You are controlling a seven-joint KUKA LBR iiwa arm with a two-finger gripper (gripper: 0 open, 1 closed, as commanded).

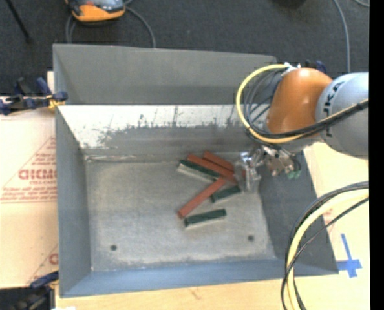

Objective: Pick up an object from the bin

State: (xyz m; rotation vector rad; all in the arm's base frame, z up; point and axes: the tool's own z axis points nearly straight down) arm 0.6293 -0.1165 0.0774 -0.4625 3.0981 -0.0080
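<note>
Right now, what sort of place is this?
Probably a robotics lab's grasping test cell: a grey metal bin holding red-brown and dark green flat sticks, with a cabled robot arm's gripper beside them.

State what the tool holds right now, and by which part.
Cannot be told. The tool is at the right end of the heap of flat red and dark green sticks, but none visibly sits in its grip.

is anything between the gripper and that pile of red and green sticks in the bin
Nothing visible does. The gripper is at the right end of the heap of sticks, right next to an upper red-brown stick and a dark green stick.
</note>
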